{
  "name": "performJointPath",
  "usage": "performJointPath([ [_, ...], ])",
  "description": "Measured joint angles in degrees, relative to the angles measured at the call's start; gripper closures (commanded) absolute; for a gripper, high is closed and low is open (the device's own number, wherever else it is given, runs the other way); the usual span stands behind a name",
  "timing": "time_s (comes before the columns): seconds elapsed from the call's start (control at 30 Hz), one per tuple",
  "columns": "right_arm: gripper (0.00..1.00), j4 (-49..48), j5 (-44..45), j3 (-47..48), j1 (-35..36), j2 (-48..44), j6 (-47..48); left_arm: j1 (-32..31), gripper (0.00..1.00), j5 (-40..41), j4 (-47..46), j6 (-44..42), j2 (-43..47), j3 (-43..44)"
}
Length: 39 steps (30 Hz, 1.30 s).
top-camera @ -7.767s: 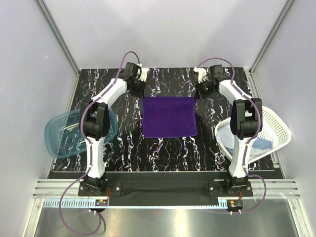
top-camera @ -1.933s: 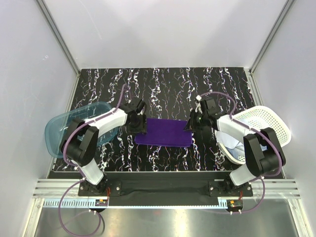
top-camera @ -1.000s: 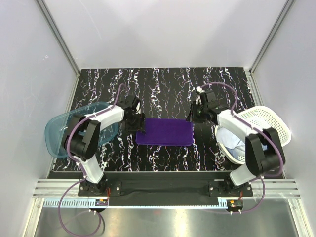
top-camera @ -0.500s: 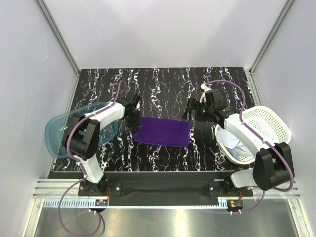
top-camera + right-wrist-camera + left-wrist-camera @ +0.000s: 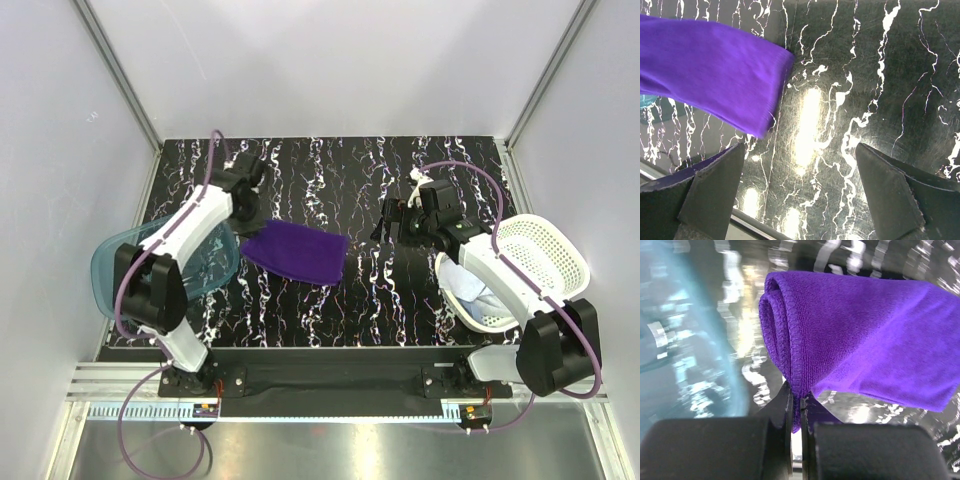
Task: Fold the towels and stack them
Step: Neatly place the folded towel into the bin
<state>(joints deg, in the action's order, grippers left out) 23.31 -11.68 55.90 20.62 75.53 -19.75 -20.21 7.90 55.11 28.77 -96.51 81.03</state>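
A deep purple towel (image 5: 296, 252), folded into a narrow band, lies skewed at the table's middle left. My left gripper (image 5: 247, 228) is shut on its doubled left edge; in the left wrist view the hemmed fold (image 5: 790, 340) rises from between the gripper's (image 5: 797, 407) closed jaws. My right gripper (image 5: 387, 226) stands wide open to the right of the towel, apart from it. In the right wrist view the towel's free end (image 5: 715, 82) hangs at upper left, with bare table between the fingers (image 5: 715, 187). Pale towels (image 5: 470, 290) lie in the basket.
A translucent teal tub (image 5: 150, 272) sits at the left table edge, close beside the left arm, and shows blurred in the left wrist view (image 5: 675, 340). A white perforated basket (image 5: 550, 262) lies at the right edge. Grey walls enclose the black marbled table (image 5: 340, 180).
My left gripper has shut on the purple towel's left edge and dragged it left and back, skewing it. My right gripper is open and has stayed about where it was.
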Motion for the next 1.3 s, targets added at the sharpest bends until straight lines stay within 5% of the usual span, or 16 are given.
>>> performJointPath([
  [0.4,0.00,0.2,-1.6,0.0,0.0,0.0,0.0,15.3,1.00,9.2,8.3,-1.8,12.0,1.9],
  [0.73,0.01,0.6,-2.6,0.0,0.0,0.0,0.4,32.9,1.00,9.6,5.2,-7.0,16.2,-9.9],
  [1.3,0.00,0.2,-4.0,0.0,0.0,2.3,1.1,36.3,1.00,25.1,4.5,-9.7,14.4,-11.8],
])
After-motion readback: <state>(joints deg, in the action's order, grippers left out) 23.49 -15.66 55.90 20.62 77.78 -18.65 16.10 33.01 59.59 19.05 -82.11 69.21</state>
